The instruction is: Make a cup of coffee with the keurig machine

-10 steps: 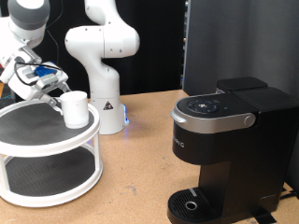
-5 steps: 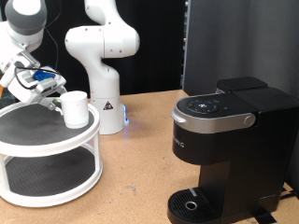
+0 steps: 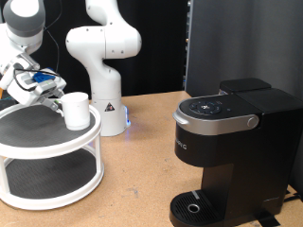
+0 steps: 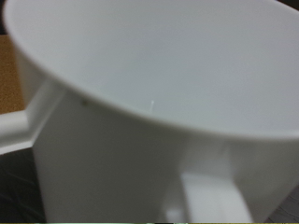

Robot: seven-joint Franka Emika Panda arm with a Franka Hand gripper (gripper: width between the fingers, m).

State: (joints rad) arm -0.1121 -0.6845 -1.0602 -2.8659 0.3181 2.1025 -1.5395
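The white cup (image 3: 76,109) stands upright on the top tier of a white round two-tier stand (image 3: 52,142) at the exterior view's left. My gripper (image 3: 52,95) is right against the cup's left side, near its rim. In the wrist view the cup (image 4: 159,112) fills nearly the whole picture, very close, with its handle (image 4: 201,191) showing; my fingers do not show there. The black keurig machine (image 3: 227,151) stands at the exterior view's right with its lid down. Its drip tray (image 3: 194,208) holds nothing.
A second white robot arm (image 3: 102,57) stands on its base behind the stand, at the back centre. A black panel (image 3: 241,43) rises behind the keurig machine. Bare wooden tabletop (image 3: 133,180) lies between the stand and the machine.
My gripper has shifted slightly towards the exterior view's left. The cup has not moved.
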